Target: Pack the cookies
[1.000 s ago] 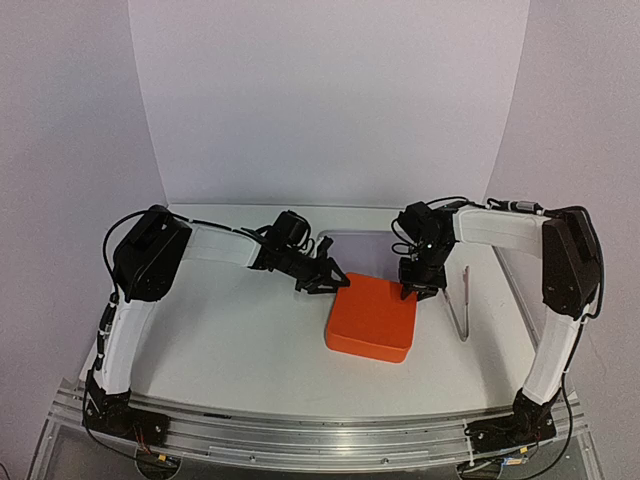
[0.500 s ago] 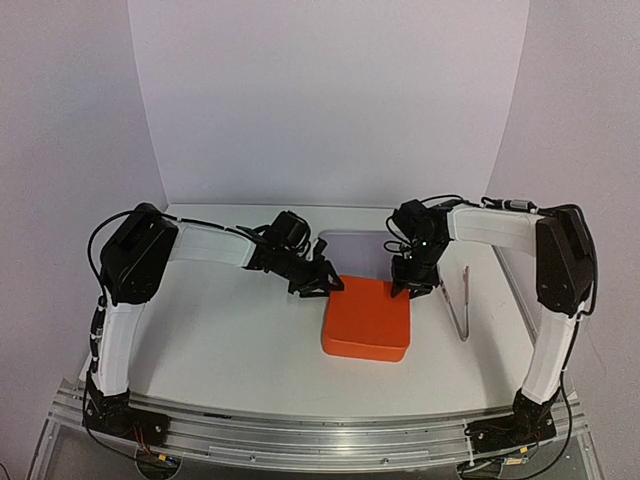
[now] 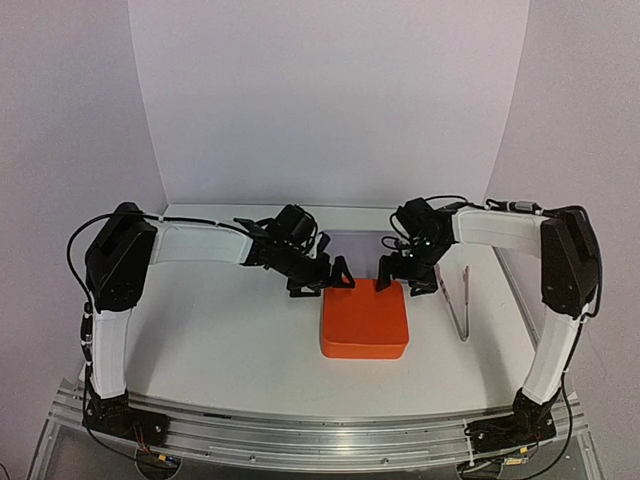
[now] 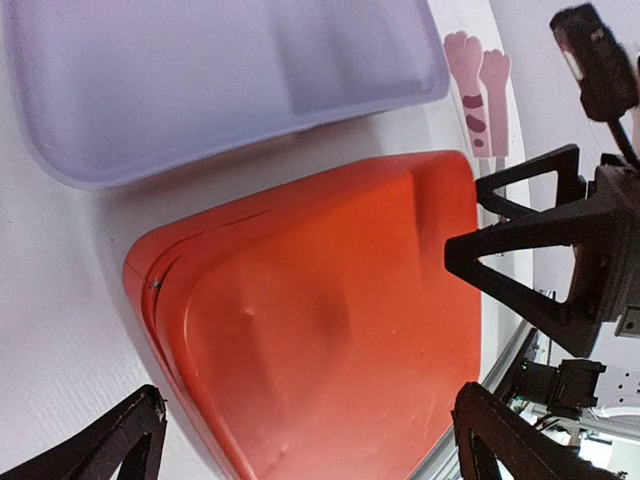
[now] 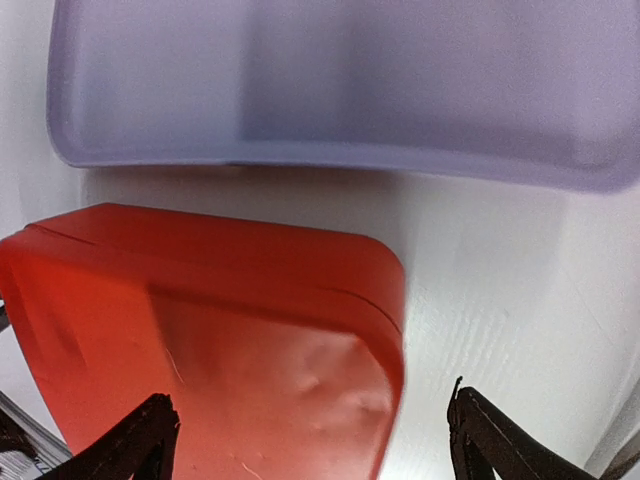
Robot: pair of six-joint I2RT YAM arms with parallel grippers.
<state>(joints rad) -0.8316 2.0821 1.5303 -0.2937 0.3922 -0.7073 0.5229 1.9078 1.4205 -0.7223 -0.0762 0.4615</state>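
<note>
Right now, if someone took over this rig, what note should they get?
Left tool: open, holding nothing, at the far left corner of the orange box.
Right tool: open, holding nothing, at the box's far right corner.
Cookies: none visible in any view. The box's lid is on, so its contents cannot be checked.
Light purple tray: behind the box, no cookies seen in it.
Done: box appears closed.
Left: probably confirm the cookies are inside and pull the arms back.

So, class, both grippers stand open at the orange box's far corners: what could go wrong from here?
1. The left gripper and right gripper flank the orange box closely; a fingertip could catch a corner and drag it.
2. Its lid may not be fully seated: a seam shows at one corner.
</note>
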